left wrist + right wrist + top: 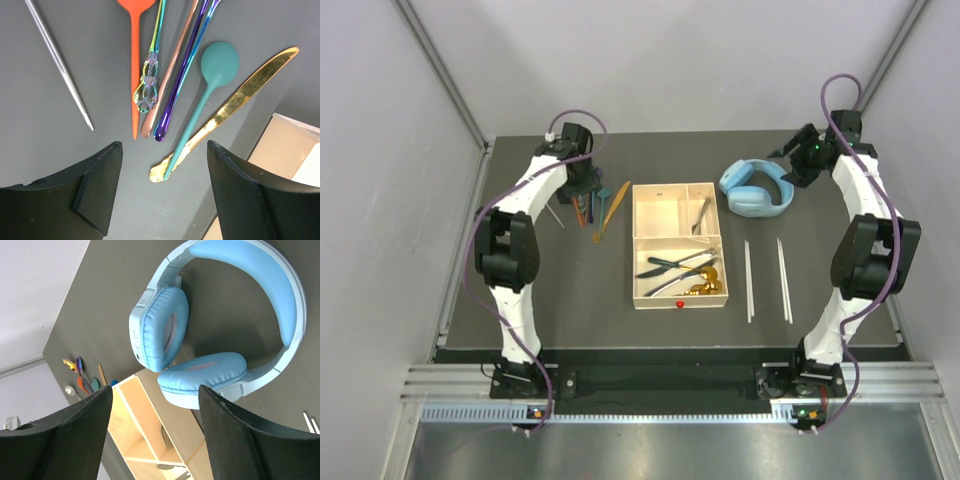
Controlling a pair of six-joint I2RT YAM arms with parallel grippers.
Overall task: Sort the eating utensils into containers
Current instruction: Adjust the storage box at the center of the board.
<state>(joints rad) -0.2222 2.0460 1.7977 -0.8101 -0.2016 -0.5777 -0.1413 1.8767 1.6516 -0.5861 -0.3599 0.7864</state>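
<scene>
The left end effector (164, 150) is held wide apart with nothing gripped, left of the tray (636, 240). Below it, a cluster of utensils is spread on the bench (570, 300): a teal spoon (215, 75), its handle crossing a gold knife (240, 95), then a purple-handled piece (185, 65) and an orange spoon (135, 60). The right end effector (155, 390) is likewise spread and empty, above the light-blue headphones (160, 330), which lie just past the tray's far right corner. In the tray's large near section, dark knives and forks (670, 270) and gold spoons (705, 285) are seen. Two pairs of pale chopsticks (748, 280) are laid to the right of the tray.
</scene>
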